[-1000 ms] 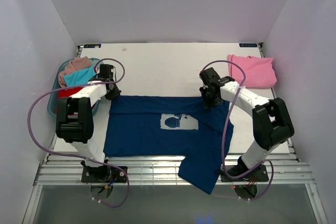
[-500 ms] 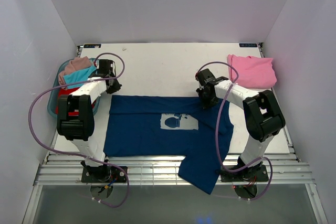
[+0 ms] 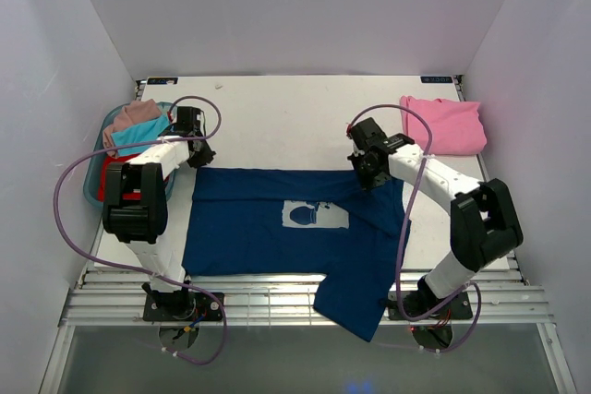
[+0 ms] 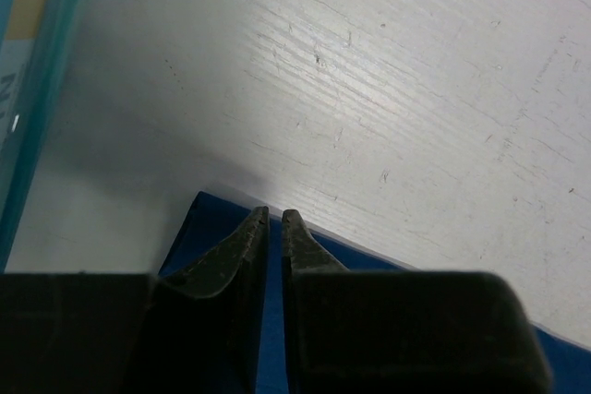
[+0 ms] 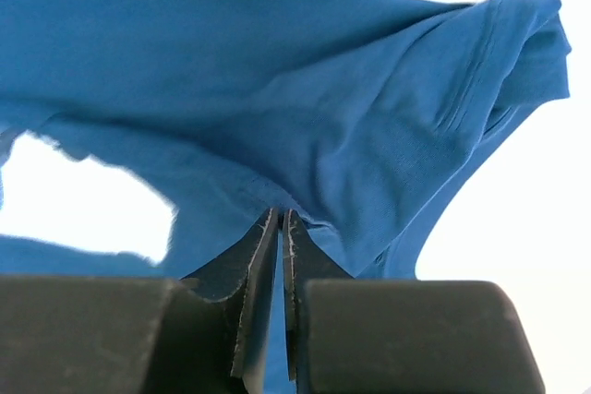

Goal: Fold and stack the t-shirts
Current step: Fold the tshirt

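1. The navy cotton t-shirt with a pale square chest print [image 3: 259, 228] lies spread face-up along the near edge of the white tabletop [image 3: 277, 117]. One part hangs over that edge.
2. The right gripper [image 5: 279, 214] is shut just above a ridge of navy cloth at the shirt's far right side, probably to lift it for a fold.
3. The left gripper [image 4: 274, 213] sits at the shirt's far left corner with its jaws almost together. Whether cloth is pinched, I cannot tell.
4. Only the overhead view shows the folded plain pink t-shirt [image 3: 443, 125] at the far right corner. Only the wrist views show the fingertips.
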Available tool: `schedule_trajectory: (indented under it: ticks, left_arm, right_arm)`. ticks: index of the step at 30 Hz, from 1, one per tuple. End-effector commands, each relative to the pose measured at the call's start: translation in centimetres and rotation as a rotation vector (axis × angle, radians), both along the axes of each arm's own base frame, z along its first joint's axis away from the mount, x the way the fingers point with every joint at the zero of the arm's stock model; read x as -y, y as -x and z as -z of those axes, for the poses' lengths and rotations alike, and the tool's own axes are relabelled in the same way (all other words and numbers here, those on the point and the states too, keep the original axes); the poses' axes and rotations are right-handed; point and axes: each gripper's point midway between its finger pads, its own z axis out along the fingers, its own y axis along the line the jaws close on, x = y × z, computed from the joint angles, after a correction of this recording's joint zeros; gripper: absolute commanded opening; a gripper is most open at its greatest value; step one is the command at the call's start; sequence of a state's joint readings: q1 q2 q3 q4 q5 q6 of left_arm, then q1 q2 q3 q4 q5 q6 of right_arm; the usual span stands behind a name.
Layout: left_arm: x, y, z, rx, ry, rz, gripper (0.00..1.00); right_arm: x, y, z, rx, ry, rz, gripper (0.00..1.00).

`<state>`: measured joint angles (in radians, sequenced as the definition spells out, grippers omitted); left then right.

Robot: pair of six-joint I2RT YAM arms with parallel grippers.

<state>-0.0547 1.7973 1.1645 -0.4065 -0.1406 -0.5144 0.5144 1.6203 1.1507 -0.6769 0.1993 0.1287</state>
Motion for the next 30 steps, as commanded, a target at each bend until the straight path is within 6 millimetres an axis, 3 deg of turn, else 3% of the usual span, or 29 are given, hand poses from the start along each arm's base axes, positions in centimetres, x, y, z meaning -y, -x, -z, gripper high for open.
schedule_trajectory:
  ticks: [1,12,15,17,20,24,30]
  left_arm:
    - [0.4,-0.2,-0.4,0.018,0.013,0.005,0.22]
    - [1.0,0.5,0.8,-0.014,0.023,0.012,0.2]
    - [1.1,0.6,0.8,-0.014,0.026,0.013,0.2]
    - [1.1,0.6,0.7,-0.011,0.026,0.017,0.2]
    - [1.3,0.7,0.7,-0.013,0.029,0.022,0.23]
    - [1.6,0.9,0.6,-0.011,0.025,0.036,0.36]
    - [1.6,1.4,-0.2,0.008,0.017,0.049,0.4]
  right_arm:
    - [-1.2,2.6,-1.7,-0.033,-0.078,-0.012,0.11]
    - [-3.1,10.4,-0.6,-0.175,-0.165,-0.054,0.11]
    - [-2.9,10.9,-0.6,-0.145,-0.146,-0.043,0.11]
    - [-2.7,10.4,-0.8,-0.104,-0.137,-0.03,0.12]
    - [-1.8,8.0,-1.7,0.011,-0.079,0.011,0.35]
    - [-1.2,5.2,-1.9,0.063,-0.002,0.043,0.48]
    - [-0.2,0.9,-1.1,0.117,-0.032,0.092,0.44]
